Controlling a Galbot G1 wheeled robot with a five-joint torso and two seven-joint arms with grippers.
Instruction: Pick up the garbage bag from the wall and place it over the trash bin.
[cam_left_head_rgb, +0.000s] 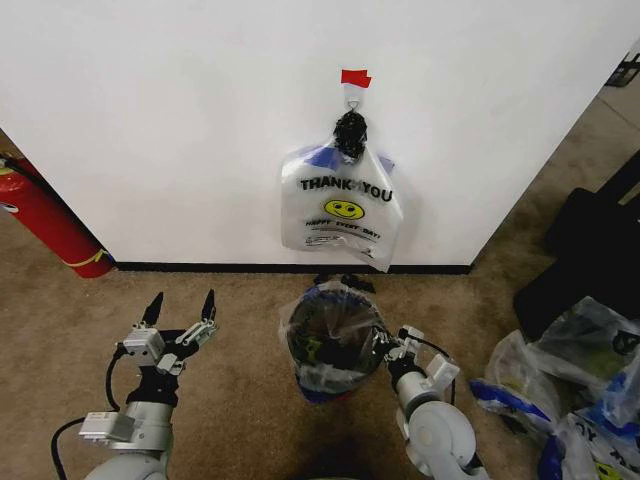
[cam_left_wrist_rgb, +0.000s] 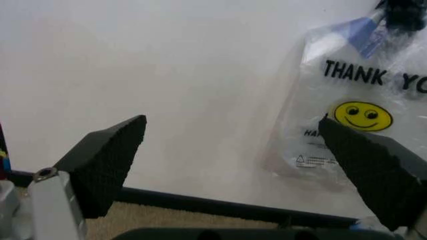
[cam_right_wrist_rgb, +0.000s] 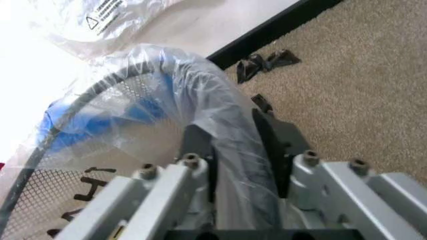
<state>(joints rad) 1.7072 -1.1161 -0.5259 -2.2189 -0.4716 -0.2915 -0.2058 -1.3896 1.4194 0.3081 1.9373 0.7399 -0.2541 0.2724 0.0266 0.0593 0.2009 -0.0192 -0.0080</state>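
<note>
While your right gripper (cam_right_wrist_rgb: 233, 150) opens around the garbage bag (cam_left_head_rgb: 330, 335) at the trash bin (cam_right_wrist_rgb: 87, 97) rim, a tug could tear it (left gripper (cam_left_head_rgb: 181, 307) spread, idle).

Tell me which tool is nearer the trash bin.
Right. The right tool is at the trash bin rim, opening around the garbage bag. The left tool hovers open, apart to the bin's left.

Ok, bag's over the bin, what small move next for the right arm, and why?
Probably open the right end effector further and back off: it is opening around the garbage bag at the rim of the trash bin, which the plastic already wraps.
</note>
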